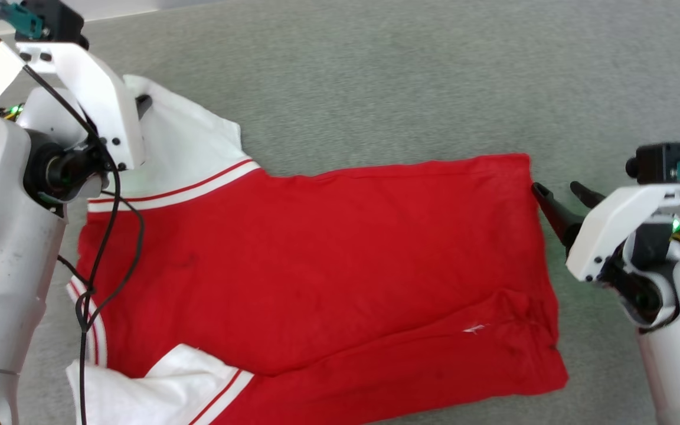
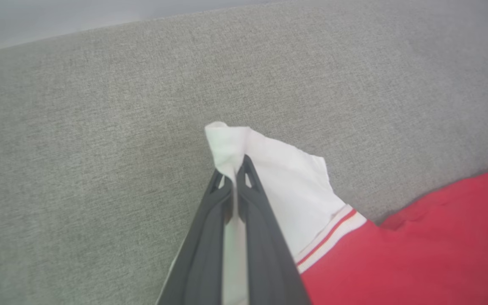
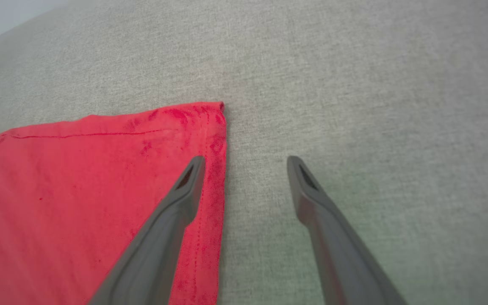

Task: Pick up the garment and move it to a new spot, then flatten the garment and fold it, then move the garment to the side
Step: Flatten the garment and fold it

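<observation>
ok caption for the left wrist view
Left end effector shut on the white sleeve of the red garment, grey surface beneath

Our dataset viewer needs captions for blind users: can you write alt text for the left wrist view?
The left claw is shut on the tip of the white sleeve of the garment. Striped trim joins the sleeve to the red body at lower right, on a grey fabric surface.

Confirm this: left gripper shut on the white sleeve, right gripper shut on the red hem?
Half right. The left gripper is shut on the white sleeve, but the right gripper is open at the red hem, gripping nothing, as the right wrist view shows.
</observation>
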Controlling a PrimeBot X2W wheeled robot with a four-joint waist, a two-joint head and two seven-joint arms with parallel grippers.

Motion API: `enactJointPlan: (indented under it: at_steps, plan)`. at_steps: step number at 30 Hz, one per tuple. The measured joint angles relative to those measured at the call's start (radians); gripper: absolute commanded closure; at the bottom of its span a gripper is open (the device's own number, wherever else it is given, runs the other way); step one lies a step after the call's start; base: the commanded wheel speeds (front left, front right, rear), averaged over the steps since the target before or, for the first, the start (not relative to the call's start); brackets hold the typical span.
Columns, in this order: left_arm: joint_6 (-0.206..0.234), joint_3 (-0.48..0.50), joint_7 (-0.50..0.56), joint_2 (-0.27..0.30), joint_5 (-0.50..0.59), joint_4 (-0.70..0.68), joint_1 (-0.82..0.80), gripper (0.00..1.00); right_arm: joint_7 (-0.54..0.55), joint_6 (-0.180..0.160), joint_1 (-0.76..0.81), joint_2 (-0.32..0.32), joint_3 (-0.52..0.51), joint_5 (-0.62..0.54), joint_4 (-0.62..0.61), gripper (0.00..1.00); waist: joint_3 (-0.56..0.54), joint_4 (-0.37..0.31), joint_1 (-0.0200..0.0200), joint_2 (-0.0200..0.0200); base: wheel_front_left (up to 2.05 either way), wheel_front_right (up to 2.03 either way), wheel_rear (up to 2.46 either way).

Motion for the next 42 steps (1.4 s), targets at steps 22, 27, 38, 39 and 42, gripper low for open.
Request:
enactJointPlan:
  at_steps: [22,27,38,39,42]
  plan:
    - [-0.008,0.001,-0.051,0.004,-0.016,-0.166,0.041,1.0,0.344,0.0,-0.222,-0.021,0.014,-0.018,0.175,1.0,0.059,0.108,0.0,0.0,0.0,0.0,0.0]
    - [0.002,0.028,-0.104,0.014,-0.028,-0.194,0.089,1.0,0.295,0.0,-0.209,-0.02,-0.007,-0.046,0.108,1.0,0.032,0.111,0.0,0.0,0.0,0.0,0.0]
    - [0.061,0.116,-0.284,0.015,-0.073,-0.336,0.349,1.0,0.207,0.0,-0.046,0.005,-0.117,-0.09,-0.072,1.0,-0.055,0.142,-0.0001,0.0,0.0,0.0,0.0]
    - [0.069,0.123,-0.302,0.014,-0.075,-0.353,0.387,1.0,0.206,0.0,-0.022,0.009,-0.124,-0.095,-0.086,1.0,-0.067,0.146,-0.0001,0.0,0.0,0.0,0.0]
    - [0.101,0.139,-0.346,0.012,-0.082,-0.397,0.508,1.0,0.188,0.0,0.054,0.021,-0.144,-0.105,-0.111,1.0,-0.105,0.159,-0.0001,0.0,0.0,0.0,0.0]
